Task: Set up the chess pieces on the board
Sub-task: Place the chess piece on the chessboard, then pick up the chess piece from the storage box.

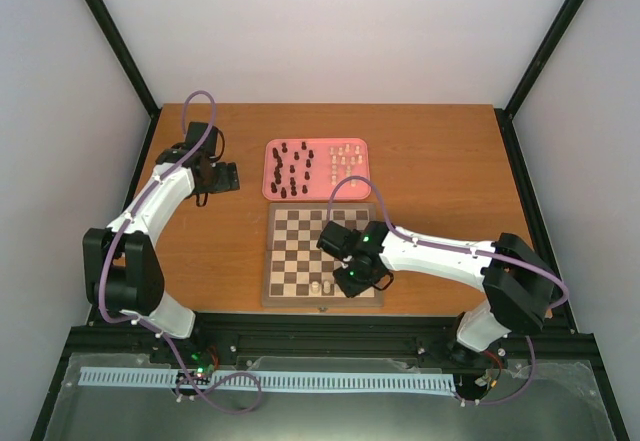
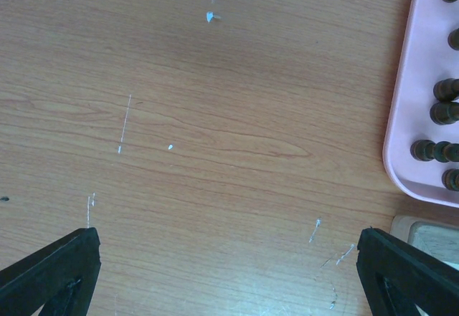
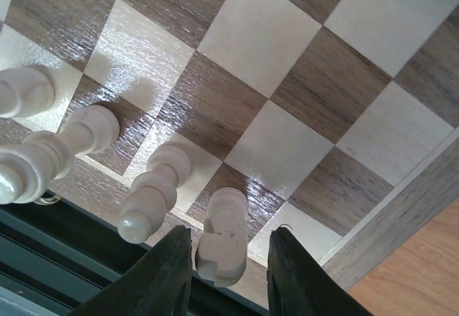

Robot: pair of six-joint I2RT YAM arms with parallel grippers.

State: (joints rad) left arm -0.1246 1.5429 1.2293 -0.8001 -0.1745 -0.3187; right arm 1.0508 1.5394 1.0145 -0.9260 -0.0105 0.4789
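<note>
Where the board (image 3: 401, 208) ends, a cream piece (image 3: 224, 216) stands

While the right pincer (image 3: 231, 238) sits around it, the fingers (image 3: 172, 273) are loose, with a gap on one side. From above this is the 6 o'clock edge, and the arm (image 1: 430, 251) hides the piece. Bare squares (image 3: 258, 36) lie beyond. The left pincer (image 2: 228, 233) is spread wide over the table (image 2: 215, 115), pink tray (image 2: 405, 115) at 3 o'clock.

Glossy wooden board (image 3: 258, 36), matt plastic tray (image 2: 405, 115)
</note>
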